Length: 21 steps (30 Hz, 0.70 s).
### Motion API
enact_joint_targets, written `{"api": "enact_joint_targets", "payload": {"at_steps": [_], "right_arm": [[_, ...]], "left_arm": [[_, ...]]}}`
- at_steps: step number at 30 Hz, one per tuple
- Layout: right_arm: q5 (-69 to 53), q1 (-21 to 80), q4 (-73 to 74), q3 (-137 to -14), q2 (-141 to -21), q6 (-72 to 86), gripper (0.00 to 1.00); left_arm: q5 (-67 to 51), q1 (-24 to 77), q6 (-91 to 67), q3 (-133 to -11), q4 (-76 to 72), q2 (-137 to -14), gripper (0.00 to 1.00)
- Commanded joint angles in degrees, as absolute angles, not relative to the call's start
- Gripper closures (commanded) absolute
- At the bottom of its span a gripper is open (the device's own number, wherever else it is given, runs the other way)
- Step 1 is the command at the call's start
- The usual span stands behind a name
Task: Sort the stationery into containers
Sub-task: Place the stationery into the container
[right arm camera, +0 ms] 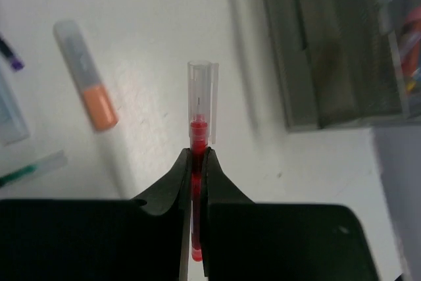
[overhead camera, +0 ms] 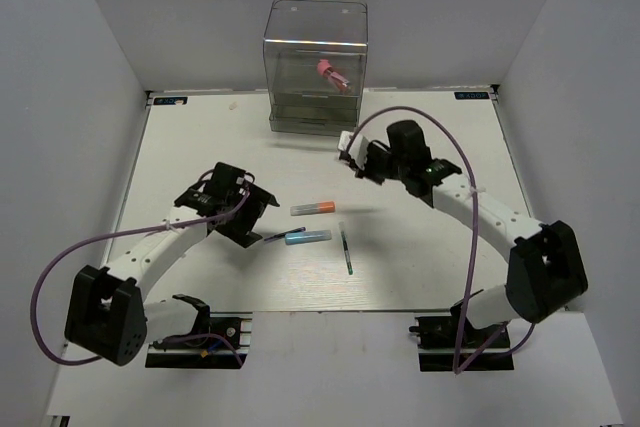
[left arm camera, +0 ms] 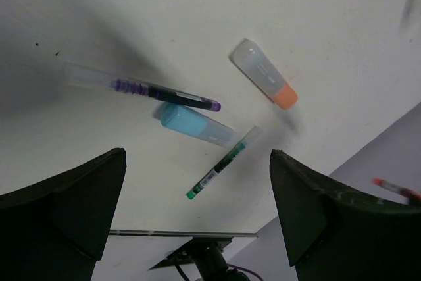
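My right gripper (right arm camera: 198, 153) is shut on the thin red pen (right arm camera: 200, 113), whose clear cap sticks out ahead; in the top view the gripper (overhead camera: 352, 155) hangs above the table in front of the clear drawer box (overhead camera: 315, 22). A pink-red tube (overhead camera: 331, 74) lies in the box. My left gripper (left arm camera: 197, 208) is open and empty, above the table just left of the loose items. There lie the orange-and-grey marker (overhead camera: 312, 208), the light blue marker (overhead camera: 307, 237), the thin dark pen (left arm camera: 154, 91) and the thin dark green pen (overhead camera: 346, 249).
The drawer box's tinted drawers (right arm camera: 342, 44) show at the upper right of the right wrist view. The white table mat (overhead camera: 200, 137) is walled in by grey panels on the left, right and back.
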State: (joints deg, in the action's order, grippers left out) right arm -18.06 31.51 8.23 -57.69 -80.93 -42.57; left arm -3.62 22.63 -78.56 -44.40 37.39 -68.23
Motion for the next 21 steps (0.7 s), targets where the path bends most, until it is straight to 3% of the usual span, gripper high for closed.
{"api": "enact_joint_targets", "payload": {"at_steps": [1,10,21], "right_arm": [[-25.13,31.29,0.62,-62.83,-85.76,-49.46,1.0],[-26.28,31.29,-23.87,-71.8,-97.98,-52.12,1.0],[-24.52,31.03,-33.12,-82.52,-111.08,-50.89,1.0]], "left_arm": [[-5.63,22.85,-83.84,-44.56,39.99,-70.22,0.0],[-5.1,22.32,-83.85,-44.56,38.67,-75.32,0.0],[-6.15,22.32,-83.85,-44.65,38.06,-79.45,0.0]]}}
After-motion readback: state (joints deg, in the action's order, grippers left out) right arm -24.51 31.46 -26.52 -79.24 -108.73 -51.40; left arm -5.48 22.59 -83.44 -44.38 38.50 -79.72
